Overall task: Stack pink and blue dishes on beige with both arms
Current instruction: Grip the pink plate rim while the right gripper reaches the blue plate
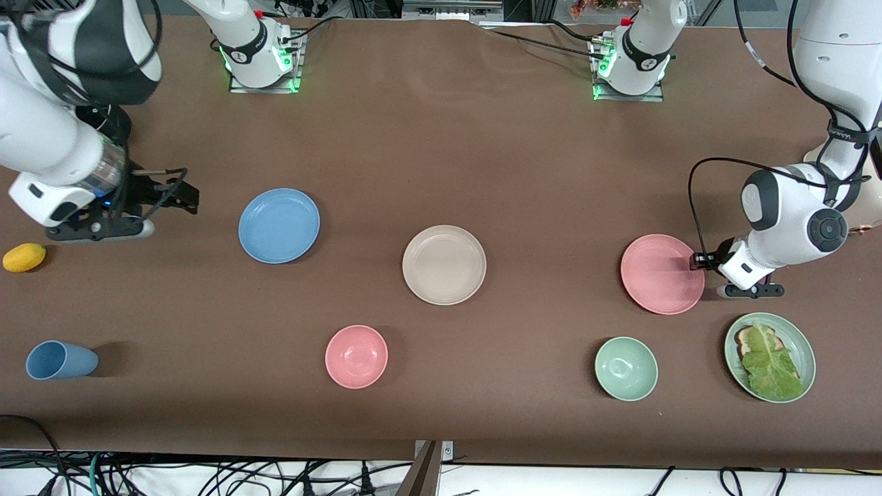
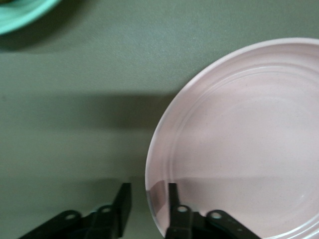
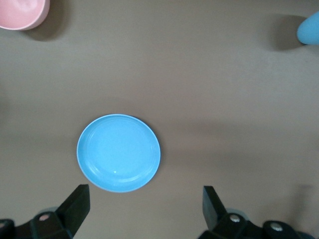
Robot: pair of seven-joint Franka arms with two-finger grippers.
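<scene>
A: Now, plates?
B: Three for stacking: beige plate point(image 1: 444, 264) mid-table; pink plate point(image 1: 661, 273) toward the left arm's end; blue plate point(image 1: 279, 225) toward the right arm's.
A: Grippers?
B: Two. Left gripper point(image 2: 145, 201) straddles the pink rim, fingers narrowed, grip uncertain. Right gripper point(image 3: 145, 205) spread wide, empty, beside the blue plate.
A: Others?
B: One pink bowl point(image 1: 356, 356), one green bowl point(image 1: 626, 368), one blue cup point(image 1: 60, 360).

Even overhead light falls on the brown table point(image 1: 441, 158), with soft shadows beside each dish. The blue cup point(image 1: 60, 360) casts a short shadow (toward the centre). Wrist views are softer, colours slightly washed.
</scene>
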